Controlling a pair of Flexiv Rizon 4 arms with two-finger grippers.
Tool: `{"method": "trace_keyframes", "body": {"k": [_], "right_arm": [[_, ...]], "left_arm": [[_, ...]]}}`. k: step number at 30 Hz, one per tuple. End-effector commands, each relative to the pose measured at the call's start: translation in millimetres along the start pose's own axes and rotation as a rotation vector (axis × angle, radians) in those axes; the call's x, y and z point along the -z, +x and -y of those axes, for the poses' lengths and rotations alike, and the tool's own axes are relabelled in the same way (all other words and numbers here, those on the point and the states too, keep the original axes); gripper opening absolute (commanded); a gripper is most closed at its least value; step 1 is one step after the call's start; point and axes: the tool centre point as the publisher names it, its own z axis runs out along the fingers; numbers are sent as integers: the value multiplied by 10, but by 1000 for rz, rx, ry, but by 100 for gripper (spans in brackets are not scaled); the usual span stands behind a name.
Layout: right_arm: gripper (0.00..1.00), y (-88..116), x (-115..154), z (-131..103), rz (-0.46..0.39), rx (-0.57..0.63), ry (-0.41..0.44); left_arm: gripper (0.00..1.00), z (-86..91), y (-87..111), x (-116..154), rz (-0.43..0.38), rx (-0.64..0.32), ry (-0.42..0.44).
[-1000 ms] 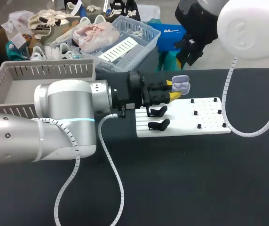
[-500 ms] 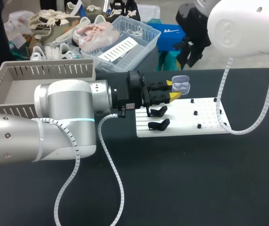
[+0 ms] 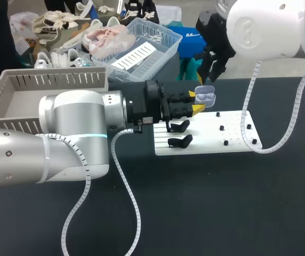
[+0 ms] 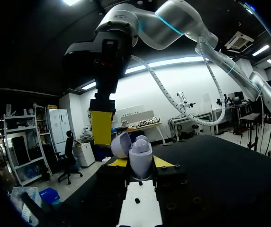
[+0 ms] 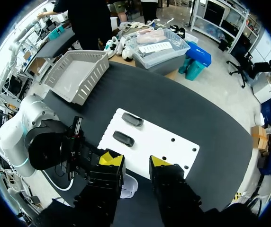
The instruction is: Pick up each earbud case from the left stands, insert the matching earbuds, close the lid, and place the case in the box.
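- The dark surface [image 3: 222,202] carries everything.
- The grey box [image 3: 46,80] sits at its far left corner.
- A white board [image 3: 216,140] lies near the middle of the far edge.
- My left gripper [image 3: 194,103] is clamped on the pale case [image 3: 206,96], lid up, above the board's far edge.
- My right gripper [image 5: 135,161] hangs above the case, fingers spread apart.
- Two black stands [image 3: 180,127] sit on the board's left end.

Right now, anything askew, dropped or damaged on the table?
Nothing stands out. The open earbud case sits upright in the left gripper, fingers on both sides, above the white board. Both black stands lie side by side on it. The right gripper hangs open above.
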Motion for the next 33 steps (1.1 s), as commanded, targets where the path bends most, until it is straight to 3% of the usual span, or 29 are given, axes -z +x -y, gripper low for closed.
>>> {"method": "trace_keyframes", "body": {"k": [1,25,33], "right_arm": [[30,53,15,-8,2,-5,1],[32,269,110,-151,16,-25,-7],[35,358,230,-121,60,-57,-19]], "left_arm": [[0,2,5,-6,2,-2,-4],[0,2,5,-6,2,-2,-4],[0,2,5,-6,2,-2,-4]]}}
